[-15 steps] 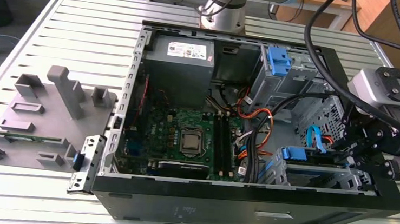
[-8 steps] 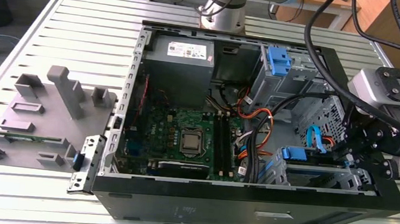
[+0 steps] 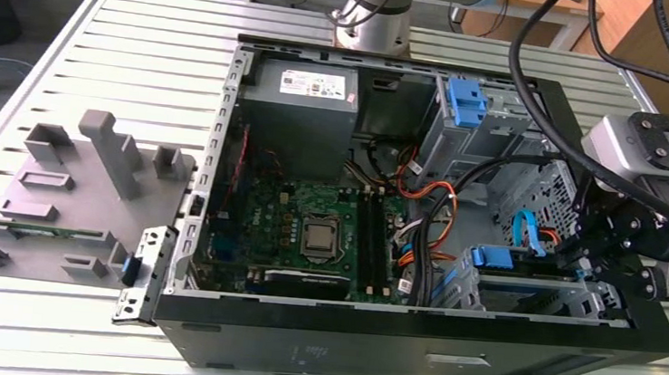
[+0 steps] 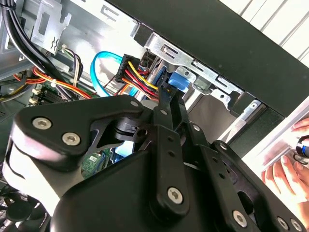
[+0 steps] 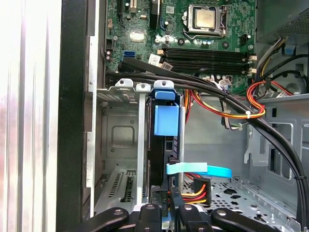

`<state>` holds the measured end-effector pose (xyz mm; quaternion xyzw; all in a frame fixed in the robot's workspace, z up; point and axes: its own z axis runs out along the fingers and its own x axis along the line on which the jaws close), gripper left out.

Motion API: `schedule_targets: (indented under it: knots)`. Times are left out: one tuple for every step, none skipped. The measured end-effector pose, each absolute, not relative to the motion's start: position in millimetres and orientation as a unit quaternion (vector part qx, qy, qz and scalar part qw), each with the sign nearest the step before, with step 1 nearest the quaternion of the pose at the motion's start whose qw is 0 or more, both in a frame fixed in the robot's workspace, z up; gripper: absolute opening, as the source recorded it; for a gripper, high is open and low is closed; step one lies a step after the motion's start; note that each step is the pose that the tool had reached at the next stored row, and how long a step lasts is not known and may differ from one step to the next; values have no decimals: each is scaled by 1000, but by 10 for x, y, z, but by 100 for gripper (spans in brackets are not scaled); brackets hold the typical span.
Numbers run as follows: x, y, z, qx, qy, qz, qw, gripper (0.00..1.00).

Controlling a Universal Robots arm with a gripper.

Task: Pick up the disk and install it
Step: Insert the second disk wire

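Disk (image 5: 161, 140) sits on edge inside the metal drive cage (image 5: 116, 135) at the near right corner of the open computer case (image 3: 297, 339) in the exterior view, its blue plastic rail tab (image 5: 166, 121) facing up toward the first wrist view and its blue handle (image 3: 492, 258) visible just left of the gripper (image 3: 620, 249) in the exterior view. A flat blue data cable (image 5: 198, 169) and a bundle of red, yellow and black power wires (image 5: 195, 193) run to the end of the disk nearest the gripper, and in the second wrist view the same wires (image 4: 137, 77) meet a connector beside the blue part of the disk (image 4: 179, 82). The gripper hangs over the right end of the case, its black linkage reaching down toward the cage; in the first wrist view its fingertips (image 5: 170, 208) stand close together right at the cabled end of the disk, but whether they pinch anything I cannot tell. The motherboard (image 3: 306, 230) lies on the case floor to the left, with the grey power supply (image 3: 306, 94) at the far side. A grey fixture plate (image 3: 54, 208) rests on the slatted table (image 3: 141, 43) left of the case. A person's hand (image 4: 294, 174) shows beyond the case edge in the second wrist view
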<state>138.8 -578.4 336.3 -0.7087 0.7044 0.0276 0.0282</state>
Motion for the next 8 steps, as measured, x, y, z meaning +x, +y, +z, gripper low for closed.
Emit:
schedule_targets:
  knots:
    - [1388,-5784,3363,-709,704,28,28,22]
    - [1388,-5784,3363,-709,704,28,28,22]
    - [1388,-5784,3363,-709,704,28,28,22]
    - [1388,-5784,3363,-709,704,27,28,22]
    - [1388,-5784,3363,-709,704,27,28,23]
    - [1388,-5784,3363,-709,704,27,28,23]
    - [1388,-5784,3363,-709,704,27,28,29]
    - [1388,-5784,3363,-709,704,27,28,29]
